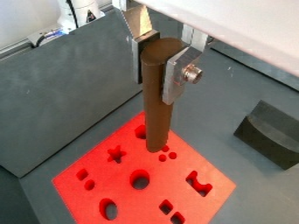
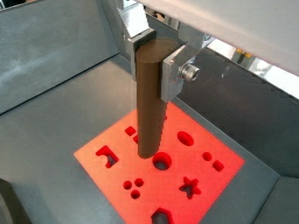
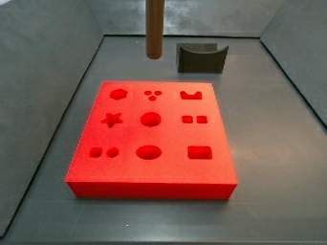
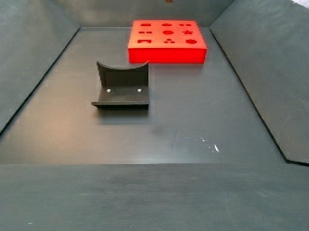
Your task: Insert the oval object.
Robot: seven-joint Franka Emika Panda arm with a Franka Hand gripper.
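Observation:
My gripper (image 1: 158, 66) is shut on the top end of the oval object (image 1: 158, 109), a long brown peg that hangs straight down. Both wrist views show the silver fingers clamping it (image 2: 155, 63). The peg (image 2: 149, 105) is held above the red block (image 1: 100, 171), its lower end over the block's holes near a round hole (image 2: 162, 161). In a side view only the peg (image 3: 153, 29) shows, high above the block's (image 3: 166, 167) far edge; the gripper is out of that frame. The block also shows far off in a side view (image 4: 168, 56), without the peg.
A dark grey U-shaped holder (image 3: 200, 57) stands on the floor beyond the block, apart from it (image 4: 121, 87); it also shows in a wrist view (image 1: 271, 131). Grey sloping walls (image 3: 52, 115) close in the floor on all sides.

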